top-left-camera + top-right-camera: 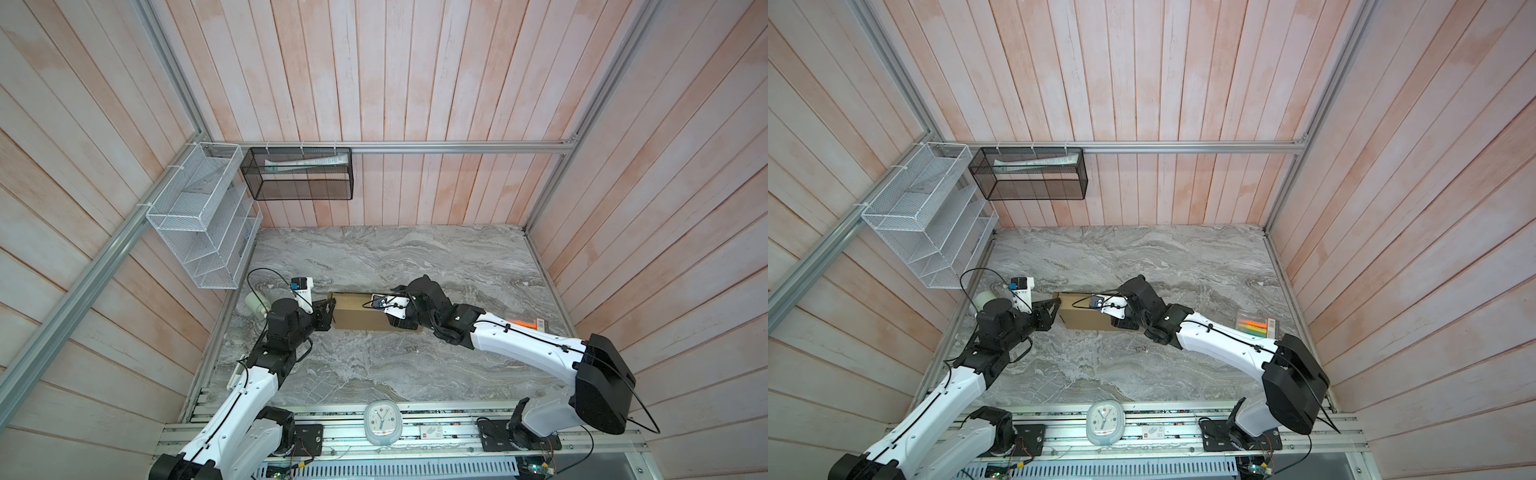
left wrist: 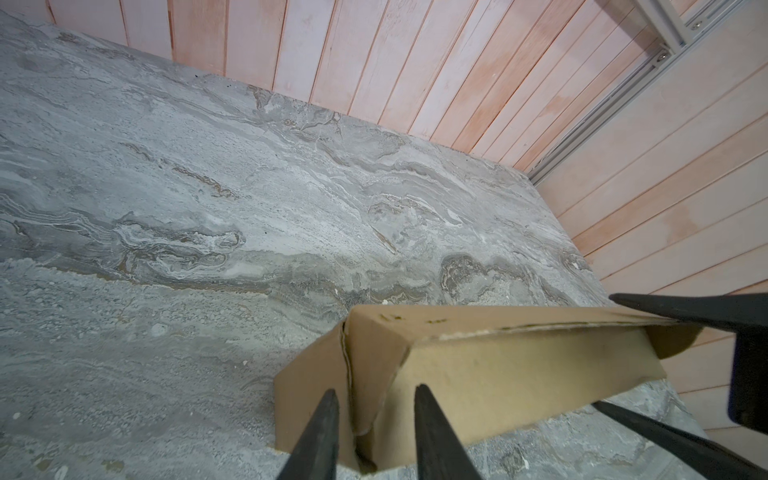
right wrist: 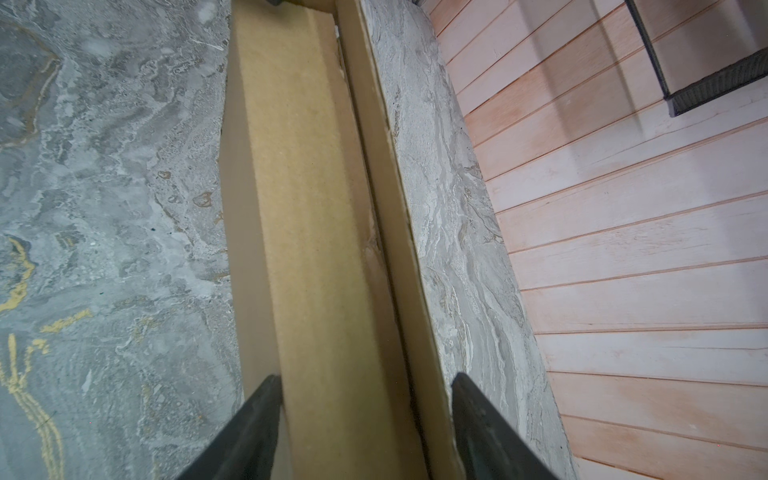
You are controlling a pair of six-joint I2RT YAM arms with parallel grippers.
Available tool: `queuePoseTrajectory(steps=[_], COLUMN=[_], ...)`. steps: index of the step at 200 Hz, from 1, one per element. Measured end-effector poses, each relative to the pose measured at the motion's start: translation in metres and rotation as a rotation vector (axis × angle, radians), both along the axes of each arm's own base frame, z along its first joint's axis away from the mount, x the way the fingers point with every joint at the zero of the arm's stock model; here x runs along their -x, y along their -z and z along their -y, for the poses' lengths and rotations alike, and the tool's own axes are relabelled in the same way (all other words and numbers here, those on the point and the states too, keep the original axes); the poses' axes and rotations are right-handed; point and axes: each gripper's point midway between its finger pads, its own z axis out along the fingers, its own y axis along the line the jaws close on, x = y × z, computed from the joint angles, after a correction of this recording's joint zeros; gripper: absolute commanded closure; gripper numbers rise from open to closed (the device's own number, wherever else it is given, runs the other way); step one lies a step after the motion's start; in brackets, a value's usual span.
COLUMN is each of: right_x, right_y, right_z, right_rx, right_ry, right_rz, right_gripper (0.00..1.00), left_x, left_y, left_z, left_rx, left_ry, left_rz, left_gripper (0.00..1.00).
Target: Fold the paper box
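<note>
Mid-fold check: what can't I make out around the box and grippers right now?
- Right end of the box: under the right arm in both top views, behind the right gripper in the left wrist view.
- Right gripper's grip: its wrist view shows fingers either side of the box; pressing or not, unclear.
- White object: half behind the left arm in both top views.
- Marker case label: too small.

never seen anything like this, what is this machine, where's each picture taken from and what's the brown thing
Two robot arms, left and right, work at a marble table. Two pictures look down from overhead; the other two come from cameras on the arms' wrists. The brown thing is a cardboard paper box, partly folded, lying on the table. The left arm's fingers stand open at its end; the right arm's fingers straddle its long side, grip unclear. A clock sits at the near edge.
</note>
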Motion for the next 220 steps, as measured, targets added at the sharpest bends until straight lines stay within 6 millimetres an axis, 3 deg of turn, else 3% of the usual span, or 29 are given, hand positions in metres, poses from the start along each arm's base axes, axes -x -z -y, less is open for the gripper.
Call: queuePoseTrajectory(steps=[86, 159, 190, 220], right_x=[-0.002, -0.002, -0.002, -0.002], right_y=[0.003, 0.007, 0.007, 0.007], right_z=[-0.003, -0.005, -0.005, -0.005], right_rx=[-0.001, 0.002, 0.0, 0.001], right_ry=[-0.003, -0.011, -0.013, -0.015], right_rz=[-0.001, -0.005, -0.006, -0.005], right_gripper=[0.38, 0.41, 0.41, 0.43], left_x=[0.01, 0.011, 0.002, -0.001], left_y=[-0.029, -0.051, -0.044, -0.036], left_z=[0.001, -0.007, -0.018, -0.014], left_rx=[0.028, 0.103, 0.169, 0.222], left_ry=[0.012, -0.005, -0.017, 0.011], left_rz=[0.049, 0.055, 0.002, -0.053], left_gripper=[0.58, 0.44, 0.43, 0.42])
